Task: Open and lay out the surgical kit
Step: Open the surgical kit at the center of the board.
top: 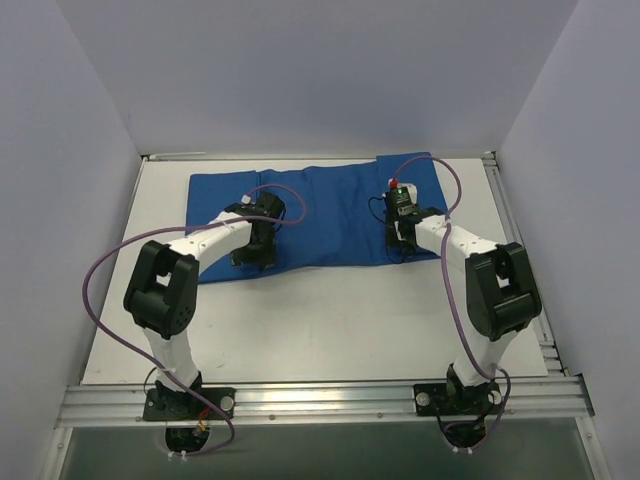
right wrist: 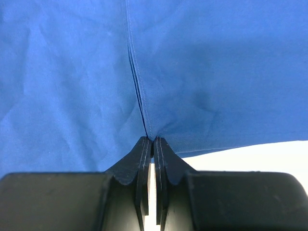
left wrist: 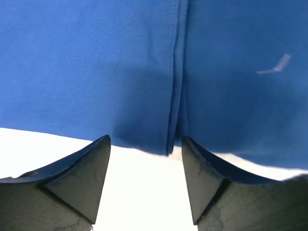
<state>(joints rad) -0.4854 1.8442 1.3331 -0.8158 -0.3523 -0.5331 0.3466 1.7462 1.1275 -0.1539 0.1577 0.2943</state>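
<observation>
The surgical kit is a folded blue cloth wrap (top: 320, 215) lying across the far half of the white table. My left gripper (top: 252, 258) is open at the wrap's near edge; in the left wrist view (left wrist: 146, 144) a folded hem of the wrap (left wrist: 174, 96) runs down between the fingers (left wrist: 91, 168) without touching them. My right gripper (top: 400, 245) sits at the near edge on the right. In the right wrist view (right wrist: 152, 140) its jaws are pressed together on the corner of a folded flap of the wrap (right wrist: 144, 86).
The white table (top: 330, 320) stretches from the wrap to the metal rail at the near edge. White walls close in the left, right and back. Purple cables loop from both arms over the table.
</observation>
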